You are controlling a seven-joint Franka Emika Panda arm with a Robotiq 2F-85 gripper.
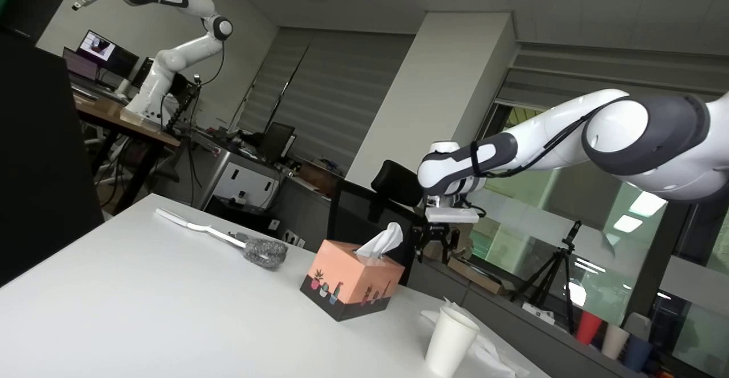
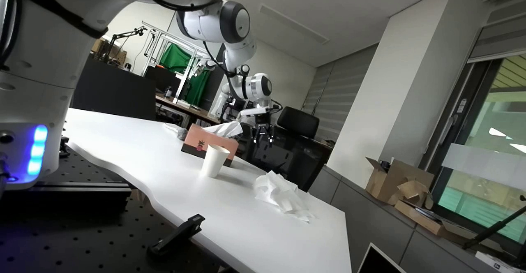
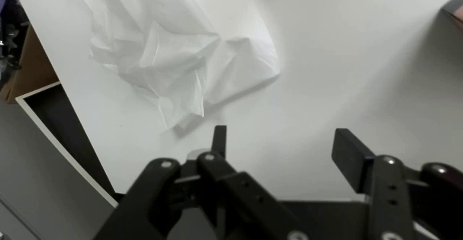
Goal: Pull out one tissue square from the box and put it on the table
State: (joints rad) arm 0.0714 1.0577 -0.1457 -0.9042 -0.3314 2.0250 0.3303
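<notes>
The tissue box (image 1: 342, 278) is orange with a dark base and stands on the white table (image 1: 171, 304). It also shows in an exterior view (image 2: 196, 139), and its corner is at the right edge of the wrist view (image 3: 456, 13). A white tissue (image 1: 383, 242) sticks up from its top. Crumpled white tissue (image 2: 281, 195) lies on the table, also in the wrist view (image 3: 170, 52). My gripper (image 3: 280, 138) is open with nothing between its fingers. It hangs above table height, apart from the box and the tissue, also seen in both exterior views (image 1: 435, 247) (image 2: 263, 136).
A white paper cup (image 1: 453, 341) stands near the tissue box, also in an exterior view (image 2: 214, 162). A white-handled brush with a grey head (image 1: 265, 253) lies on the table. A black clamp (image 2: 178, 234) sits at the table's edge. A black chair (image 2: 267, 153) stands behind the table.
</notes>
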